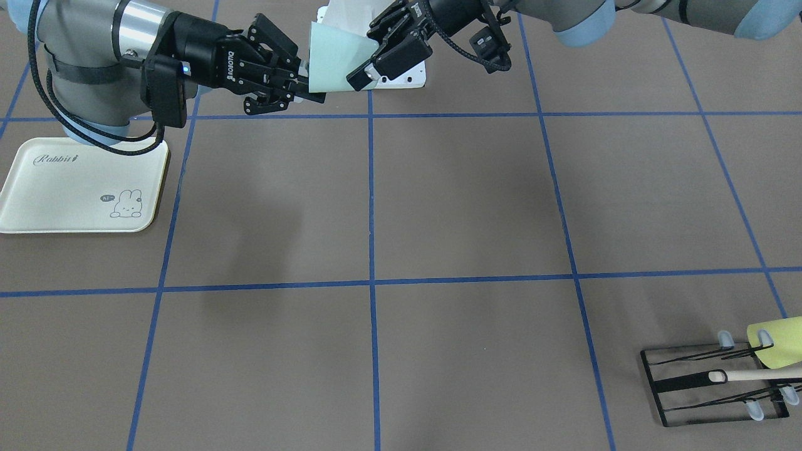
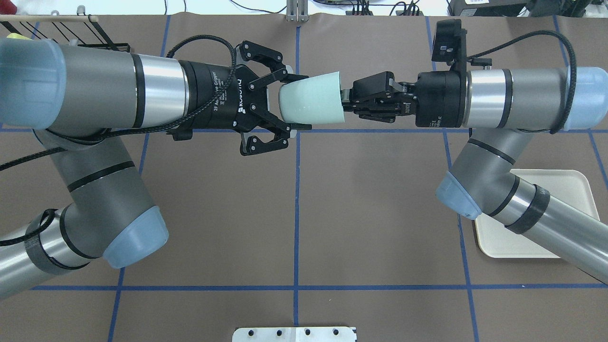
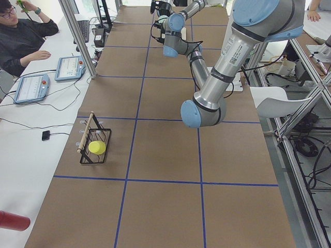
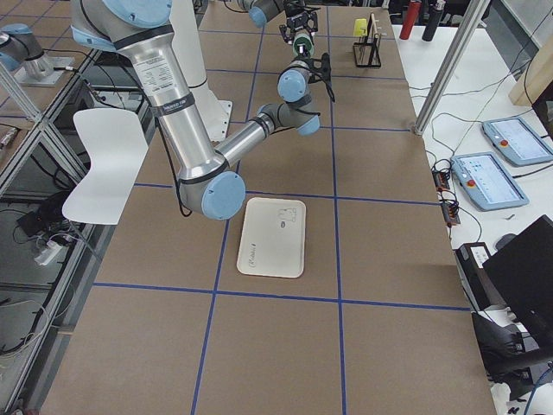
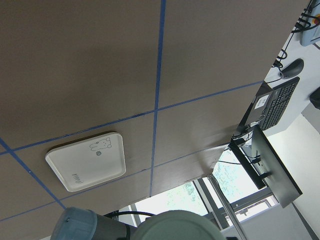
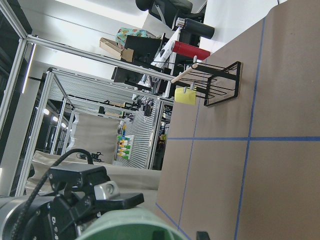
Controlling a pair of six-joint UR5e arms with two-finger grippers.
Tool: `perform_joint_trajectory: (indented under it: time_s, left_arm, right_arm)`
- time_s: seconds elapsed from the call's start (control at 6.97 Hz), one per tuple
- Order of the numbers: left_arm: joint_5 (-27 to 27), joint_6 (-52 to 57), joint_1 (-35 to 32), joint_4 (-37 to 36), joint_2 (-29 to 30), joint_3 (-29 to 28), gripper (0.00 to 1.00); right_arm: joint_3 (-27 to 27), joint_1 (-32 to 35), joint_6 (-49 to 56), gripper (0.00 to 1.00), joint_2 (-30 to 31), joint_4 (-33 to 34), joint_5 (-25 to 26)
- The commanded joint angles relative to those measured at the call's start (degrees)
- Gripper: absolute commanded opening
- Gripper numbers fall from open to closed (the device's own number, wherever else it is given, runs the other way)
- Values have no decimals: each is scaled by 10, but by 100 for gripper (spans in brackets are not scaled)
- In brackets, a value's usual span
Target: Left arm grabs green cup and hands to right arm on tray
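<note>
Handover in mid-air above the tabletop (image 2: pixel 370 213)

Left arm (image 2: pixel 156 95) reaches in from 9 o'clock. The left hand (image 2: pixel 304 101) is spread wide astride the base end of the green cup (image 2: pixel 318 99), with fingers along its wall at 12 and 6 o'clock. This reads as gripping, though contact on the 6 o'clock side is less sure.

The cup lies on its side, well clear of the tabletop, base to 9 and mouth to 3.

Right hand (image 2: pixel 346 100) is narrow and still closing, fingers astride the rim wall at the 3 o'clock end, with the right arm (image 2: pixel 489 104) behind it.

The tray (image 2: pixel 570 183) sits on the tabletop at about 4 o'clock from the cup, partly under the right arm.

Judgement: the transfer is part done and the release is pending.
- A rim pinch is thin and off-centre, so make it firm before the left hand lets go.
- Open the left hand fully, then back straight out toward 9 so no finger drags the cup.
- Expect some sag, so carry slowly and turn the base down before setting it on the tray
</note>
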State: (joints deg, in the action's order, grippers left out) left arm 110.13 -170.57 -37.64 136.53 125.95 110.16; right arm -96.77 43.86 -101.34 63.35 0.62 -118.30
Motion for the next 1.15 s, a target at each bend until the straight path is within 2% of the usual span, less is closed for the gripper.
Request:
perform_joint_trajectory:
  time_s: [0.0, 0.14, 0.29, 0.43, 0.57, 0.72, 0.86, 1.0]
  left_arm:
    - [0, 1, -1, 1, 0, 0, 21]
    - [0, 0, -1, 0, 0, 0, 21]
    - [0, 1, -1, 1, 0, -1, 22]
    - [0, 2, -1, 0, 0, -1, 29]
    - [-1, 2, -1, 1, -1, -2, 50]
    - [-1, 4, -1, 1, -2, -2, 89]
    - [-1, 4, -1, 1, -3, -2, 100]
    - [-1, 5, -1, 7, -4, -2, 100]
  right_arm:
    - [2, 0, 0, 25, 1, 0, 0]
    - [2, 0, 0, 22, 1, 0, 0]
    - [2, 0, 0, 13, 1, 0, 0]
    - [2, 0, -1, 3, 1, 0, 0]
    - [2, 0, -1, 0, 2, 1, 0]
    - [2, 0, -1, 0, 2, 0, 0]
    - [2, 0, -1, 0, 2, 0, 0]
    - [2, 0, -1, 0, 2, 0, 0]
